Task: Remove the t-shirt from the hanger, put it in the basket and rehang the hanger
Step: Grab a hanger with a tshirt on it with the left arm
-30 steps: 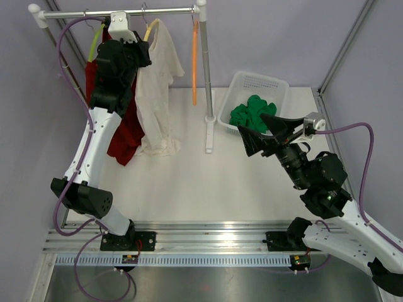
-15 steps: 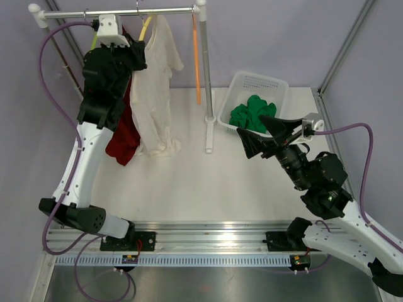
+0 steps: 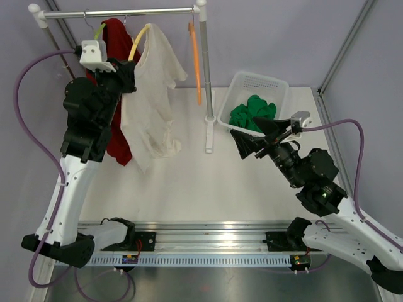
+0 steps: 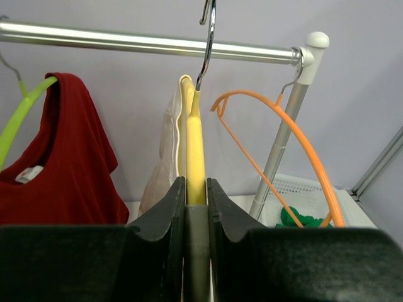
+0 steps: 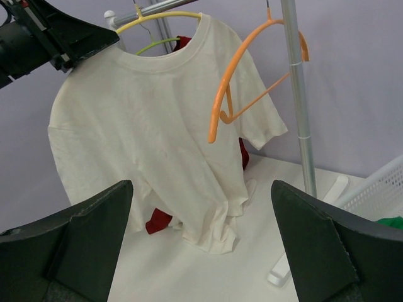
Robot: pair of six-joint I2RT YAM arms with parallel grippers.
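Nearest, on the right: black two-finger right gripper (image 3: 258,133), spread wide and grasping nothing, raised above the white tabletop (image 3: 189,182) and aimed toward the clothes. Just behind it, white perforated plastic basket (image 3: 277,85) with a crumpled green cloth (image 3: 252,112) inside. Farther back on the left: black left gripper (image 4: 194,189), clenched on the shoulder of the curved yellow plastic hanger (image 4: 195,145), pinched between both fingers. Draped on that hanger, collar around it, the cream short-sleeved t-shirt (image 3: 148,104), swung toward the left arm, hem down near the tabletop. Beside the shirt on its left, dark red garment (image 3: 115,34) on a lime-green hanger (image 4: 20,110); on its right, bare orange plastic hanger (image 3: 196,63), well apart from either gripper. Farthest back, silver metal rail (image 3: 138,11) between white-capped posts, with all three hanger hooks up at it.
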